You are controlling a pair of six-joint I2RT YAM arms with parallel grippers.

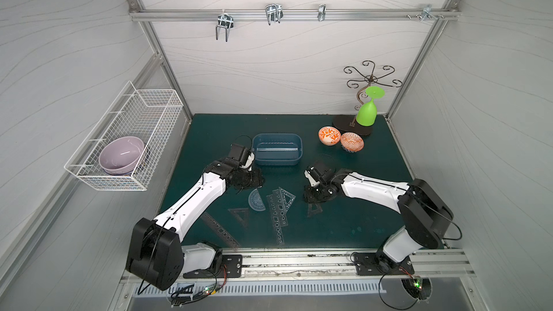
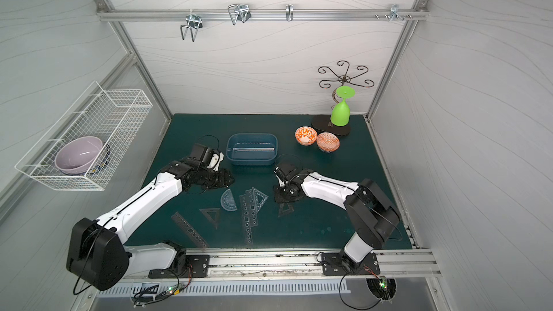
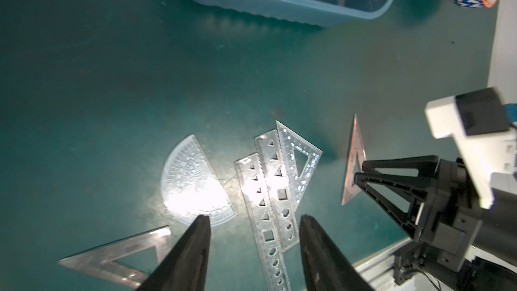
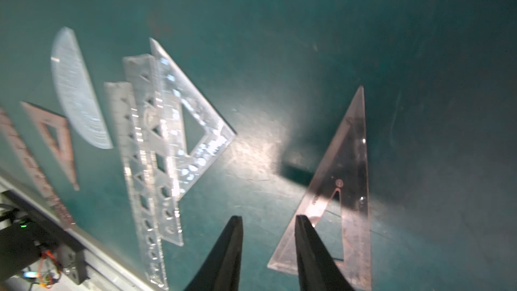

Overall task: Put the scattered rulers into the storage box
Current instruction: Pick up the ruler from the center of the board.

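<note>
The blue-grey storage box [image 1: 276,161] stands mid-mat with one straight ruler [image 1: 278,148] lying inside it. Several clear rulers lie in front of it: a protractor [image 3: 193,180], two overlapping stencil rulers [image 3: 268,191] on a set square [image 3: 303,160], another set square [image 1: 241,215], and a long stencil ruler [image 1: 220,230]. My left gripper [image 3: 254,218] hovers open above the protractor and stencil rulers, holding nothing. My right gripper [image 4: 268,217] is open a little, low over a separate set square [image 4: 344,169], one finger above its edge, nothing between the jaws.
Two orange patterned bowls [image 1: 329,136] [image 1: 352,141] sit at the back right, beside a black stand with an upturned green cup [image 1: 366,113]. A white wire basket [image 1: 149,109] with a purple bowl hangs on the left wall. A metal rail [image 1: 299,261] runs along the mat's front edge.
</note>
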